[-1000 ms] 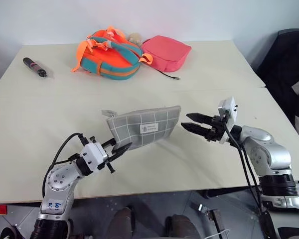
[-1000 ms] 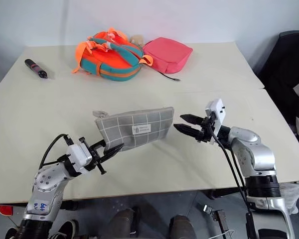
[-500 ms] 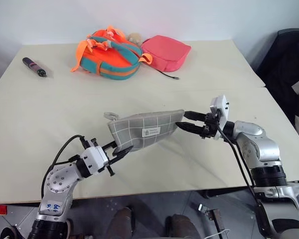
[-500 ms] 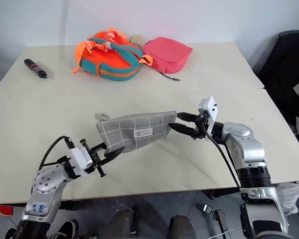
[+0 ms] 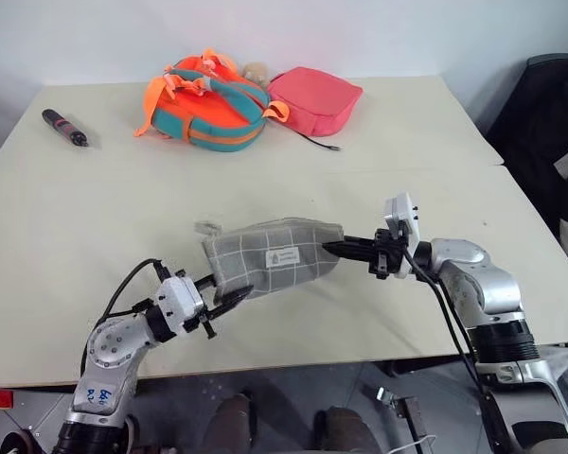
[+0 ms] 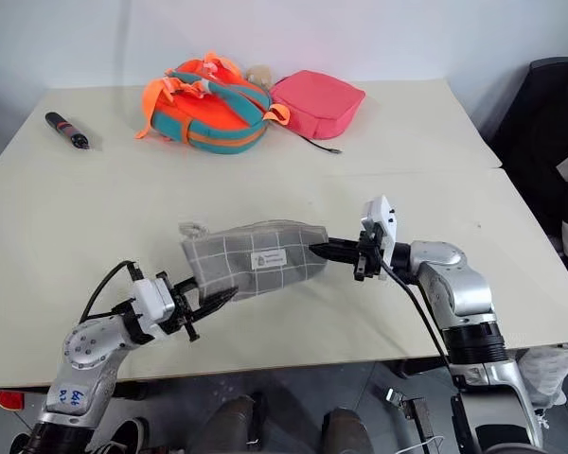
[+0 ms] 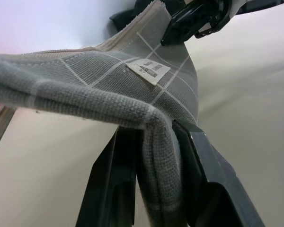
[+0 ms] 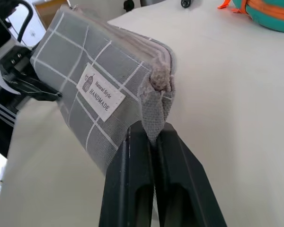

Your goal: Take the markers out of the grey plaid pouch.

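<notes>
Beige worktop (image 5: 95, 218) against a pale wall; backpack (image 5: 208, 104), pink pouch (image 5: 317, 97) and a black-and-red tool (image 5: 66, 128) sit at the far side, the first two touching; grey plaid pouch (image 5: 270, 257) hangs above the near half, strung between both arms; left gripper (image 7: 154, 189) straddles its lower left corner, fingers (image 7: 199, 156) on either side of the fabric; right gripper (image 8: 151, 142) is clenched on the small cloth tab at the pouch's other end; soft, light fabric, sags and folds under tension; markers not visible, probably inside; best holds look like corner seams and tab; zipper ring at upper left is likely the next pull point.
</notes>
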### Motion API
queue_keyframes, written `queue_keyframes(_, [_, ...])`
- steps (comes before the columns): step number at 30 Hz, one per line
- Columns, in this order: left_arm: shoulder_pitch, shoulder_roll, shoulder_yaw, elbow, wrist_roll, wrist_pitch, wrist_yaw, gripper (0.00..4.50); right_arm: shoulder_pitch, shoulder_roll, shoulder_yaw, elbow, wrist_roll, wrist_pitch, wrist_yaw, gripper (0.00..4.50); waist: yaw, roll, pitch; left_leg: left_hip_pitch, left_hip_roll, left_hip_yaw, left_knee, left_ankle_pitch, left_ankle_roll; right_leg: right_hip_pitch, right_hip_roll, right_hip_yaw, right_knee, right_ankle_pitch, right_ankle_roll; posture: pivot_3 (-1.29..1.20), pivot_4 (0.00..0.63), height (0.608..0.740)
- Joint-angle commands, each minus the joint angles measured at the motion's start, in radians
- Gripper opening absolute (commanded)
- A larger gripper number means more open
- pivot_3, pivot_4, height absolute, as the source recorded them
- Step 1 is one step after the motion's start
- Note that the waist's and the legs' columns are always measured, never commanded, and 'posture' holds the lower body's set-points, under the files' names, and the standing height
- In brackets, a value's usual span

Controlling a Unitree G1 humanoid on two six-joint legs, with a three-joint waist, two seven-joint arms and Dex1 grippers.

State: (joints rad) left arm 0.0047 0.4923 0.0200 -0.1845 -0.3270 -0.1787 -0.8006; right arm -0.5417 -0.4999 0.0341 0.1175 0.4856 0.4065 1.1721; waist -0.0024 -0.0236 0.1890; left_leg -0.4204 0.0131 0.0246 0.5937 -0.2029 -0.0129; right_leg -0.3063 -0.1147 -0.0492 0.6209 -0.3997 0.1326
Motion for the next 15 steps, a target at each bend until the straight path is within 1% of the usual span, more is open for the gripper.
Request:
queue_keyframes(1, [0.003,-0.007,0.023,-0.068,-0.038,0.049,0.034,2.64,0.001,0.006,-0.017,-0.029,-0.008,-0.061,-0.007,0.00,0.001,0.000,0.000,0.000,0.000,0.000,0.000,0.000,0.000,0.000,0.000,0.000,0.000,0.000,0.000,0.00,0.150,0.740])
queue_keyframes(3, [0.004,-0.014,0.050,-0.097,-0.119,0.145,0.056,3.24,-0.001,0.007,-0.024,-0.019,-0.014,-0.086,-0.008,0.00,0.001,0.000,0.000,0.000,0.000,0.000,0.000,0.000,0.000,0.000,0.000,0.000,0.000,0.000,0.000,0.00,0.150,0.740])
queue_keyframes(5, [-0.002,-0.021,0.068,-0.105,-0.144,0.178,0.075,3.24,-0.001,0.007,-0.025,-0.010,-0.024,-0.117,-0.009,0.00,0.000,0.000,0.000,0.000,0.000,0.000,0.000,0.000,0.000,0.000,0.000,0.000,0.000,0.000,0.000,0.00,0.150,0.740])
queue_keyframes(13, [-0.030,-0.032,0.105,-0.141,-0.148,0.227,0.129,3.24,0.002,0.017,-0.030,0.030,-0.057,-0.228,-0.021,0.00,0.001,0.000,0.000,0.000,0.000,0.000,0.000,0.000,0.000,0.000,0.001,0.000,0.000,0.000,0.000,0.00,0.150,0.740])
queue_keyframes(15, [0.001,-0.020,0.082,-0.133,-0.108,0.190,0.098,2.85,-0.002,0.025,-0.033,0.036,-0.055,-0.239,-0.030,0.00,0.001,0.000,0.000,0.000,0.000,0.000,0.000,0.000,0.000,0.000,0.001,0.000,0.000,0.000,0.000,0.00,0.150,0.740])
